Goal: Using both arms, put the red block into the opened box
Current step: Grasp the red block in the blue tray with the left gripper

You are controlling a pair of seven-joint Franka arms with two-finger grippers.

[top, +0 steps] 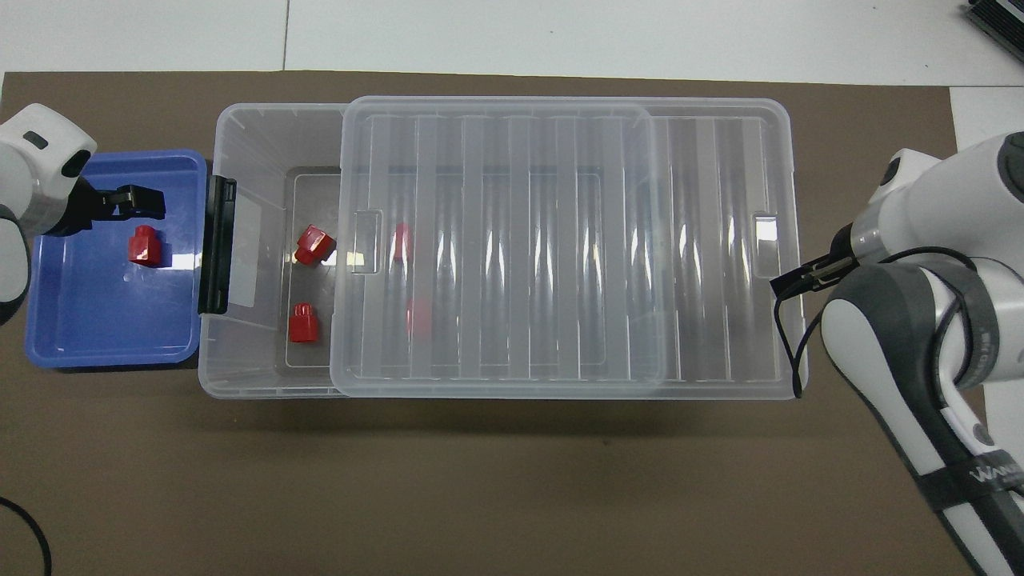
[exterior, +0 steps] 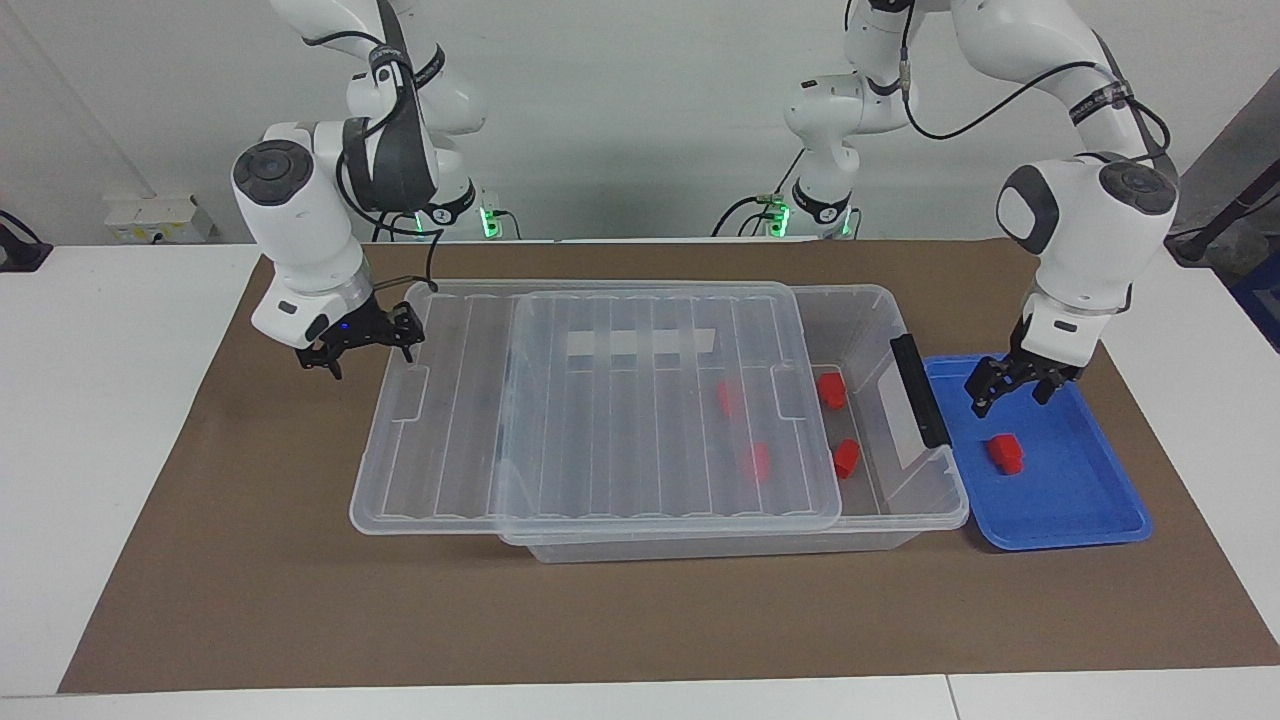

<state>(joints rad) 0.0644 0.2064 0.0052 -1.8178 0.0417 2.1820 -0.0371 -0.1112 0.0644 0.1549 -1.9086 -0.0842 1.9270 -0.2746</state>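
Observation:
One red block (exterior: pixel 1005 452) (top: pixel 145 245) lies in the blue tray (exterior: pixel 1090 500) (top: pixel 112 328). My left gripper (exterior: pixel 1012 398) (top: pixel 142 202) hangs open high over the tray, well above that block, holding nothing. The clear box (exterior: pixel 915 515) (top: pixel 240 136) has its ribbed lid (exterior: pixel 600 400) (top: pixel 560 240) slid partway toward the right arm's end, so the end by the tray is uncovered. Two red blocks (exterior: pixel 832 390) (exterior: pixel 846 457) lie in the uncovered part, and two more show through the lid. My right gripper (exterior: pixel 368 355) (top: pixel 808 274) stands open at the lid's overhanging end.
The box's black clip (exterior: pixel 920 390) (top: pixel 216 244) stands between the uncovered end and the tray. A brown mat (exterior: pixel 300 600) covers the table under everything. The lid overhangs the mat at the right arm's end.

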